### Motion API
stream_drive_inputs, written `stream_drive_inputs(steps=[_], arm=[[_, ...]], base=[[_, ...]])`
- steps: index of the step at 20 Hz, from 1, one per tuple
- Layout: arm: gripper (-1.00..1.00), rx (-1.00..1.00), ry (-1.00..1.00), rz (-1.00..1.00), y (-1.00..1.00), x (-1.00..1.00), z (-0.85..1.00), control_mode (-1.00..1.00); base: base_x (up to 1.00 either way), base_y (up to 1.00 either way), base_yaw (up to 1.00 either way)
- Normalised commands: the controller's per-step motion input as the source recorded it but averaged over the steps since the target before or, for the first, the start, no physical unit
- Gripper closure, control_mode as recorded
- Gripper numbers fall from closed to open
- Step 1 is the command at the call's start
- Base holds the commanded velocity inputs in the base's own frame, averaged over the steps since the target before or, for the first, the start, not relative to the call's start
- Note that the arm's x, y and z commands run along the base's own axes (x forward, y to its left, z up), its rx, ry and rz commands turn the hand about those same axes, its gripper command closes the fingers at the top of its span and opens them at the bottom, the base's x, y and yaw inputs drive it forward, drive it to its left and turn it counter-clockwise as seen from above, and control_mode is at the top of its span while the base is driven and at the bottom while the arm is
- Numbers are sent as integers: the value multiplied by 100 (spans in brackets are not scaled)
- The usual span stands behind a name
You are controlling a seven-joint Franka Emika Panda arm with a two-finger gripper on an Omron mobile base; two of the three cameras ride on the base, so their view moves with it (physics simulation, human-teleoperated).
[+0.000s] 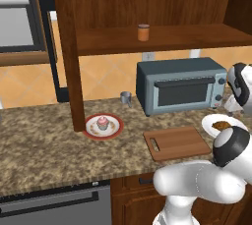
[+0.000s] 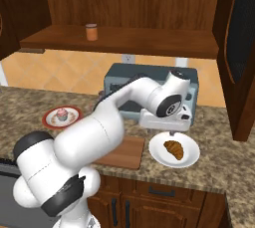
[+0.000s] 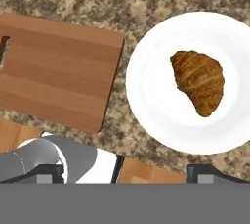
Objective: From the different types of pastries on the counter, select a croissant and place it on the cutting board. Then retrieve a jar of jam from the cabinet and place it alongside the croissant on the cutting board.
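Observation:
A golden-brown croissant lies on a white plate, on the counter just right of the cutting board. My gripper hovers open well above the counter, apart from the croissant. Its fingertips stand wide with nothing between them. The board is bare, its slot handle at the left end. On the shelf of the cabinet stands the orange jar of jam. A pink-frosted cupcake sits on a red-rimmed plate at the left.
A grey-blue toaster oven stands behind the board and the white plate. Left of it is a small grey metal cup. The cabinet's thick side panel comes down to the counter beside the cupcake plate.

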Motion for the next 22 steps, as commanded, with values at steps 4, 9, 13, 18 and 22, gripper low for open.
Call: stream_drive_inputs(steps=[4,9,13,18,22], arm=[[-100,-15,-3,19,0,0,-44,-100],[-100,-11,-2,5,0,6,-22,-100],[-100,0,1,0,0,35,0,-100],[-100,0,5,0,-19,67,-3,-100],[-100,0,8,0,-52,51,-14,-100]], base=[[0,0,0],[0,0,0],[0,0,0],[0,0,0],[0,0,0]])
